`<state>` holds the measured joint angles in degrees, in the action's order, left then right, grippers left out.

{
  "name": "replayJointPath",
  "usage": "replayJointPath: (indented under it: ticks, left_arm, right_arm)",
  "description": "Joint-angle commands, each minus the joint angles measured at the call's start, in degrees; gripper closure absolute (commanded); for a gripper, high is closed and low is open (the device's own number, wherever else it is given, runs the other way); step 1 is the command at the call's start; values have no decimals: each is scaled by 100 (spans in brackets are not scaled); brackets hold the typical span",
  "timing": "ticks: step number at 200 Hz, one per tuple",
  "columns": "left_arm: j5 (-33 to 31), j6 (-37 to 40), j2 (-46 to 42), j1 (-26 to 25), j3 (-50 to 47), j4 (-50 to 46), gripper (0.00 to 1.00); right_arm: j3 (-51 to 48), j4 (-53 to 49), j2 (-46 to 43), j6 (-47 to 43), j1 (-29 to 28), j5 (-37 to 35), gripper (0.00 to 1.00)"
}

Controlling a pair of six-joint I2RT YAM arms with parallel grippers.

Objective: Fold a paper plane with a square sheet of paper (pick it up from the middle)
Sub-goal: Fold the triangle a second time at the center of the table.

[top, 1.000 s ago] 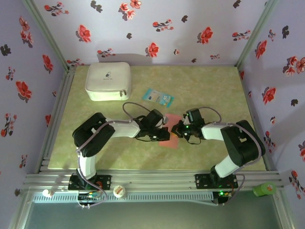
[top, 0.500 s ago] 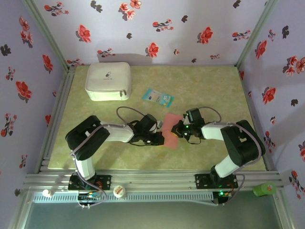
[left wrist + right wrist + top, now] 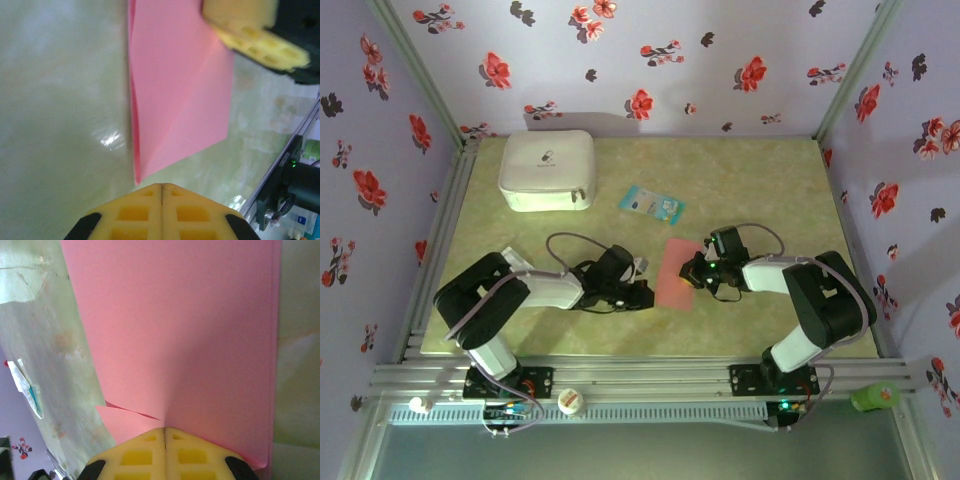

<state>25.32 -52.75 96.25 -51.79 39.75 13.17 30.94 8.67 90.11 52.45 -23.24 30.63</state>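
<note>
Mid-fold: the partly folded square sheet of paper [image 3: 676,268] lies on the bench [image 3: 760,190]. The right hand [image 3: 692,278], pressed together, pins its edge. The left hand [image 3: 645,297], likewise closed, is sliding off the paper's left side. Next it likely must go back to press the fold.

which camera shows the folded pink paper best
Left wrist: the square sheet of paper shows its folded edge, crease and pointed corner. Right wrist sees it closer, with edges cropped; top external shows a small pink patch.
</note>
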Motion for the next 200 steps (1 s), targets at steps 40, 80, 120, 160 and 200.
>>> replayJointPath:
  ticks: [40,80,120,160,200]
  left_arm:
    - [138,423,610,143,1055,-427,94]
    - [111,678,1109,143,1482,-761,95]
    - [67,725,1331,126,1397,-916,97]
    - [39,757,1410,117,1212,-982,97]
    - [24,714,1442,106,1201,-930,98]
  right_arm:
    - [17,-667,-19,-138,59,-536,100]
    - [17,-656,-45,-121,60,-523,100]
    - [70,-491,-133,-28,61,-276,100]
    - [81,-423,-511,-57,24,100,100]
    - [28,-148,-333,99,-297,384,100]
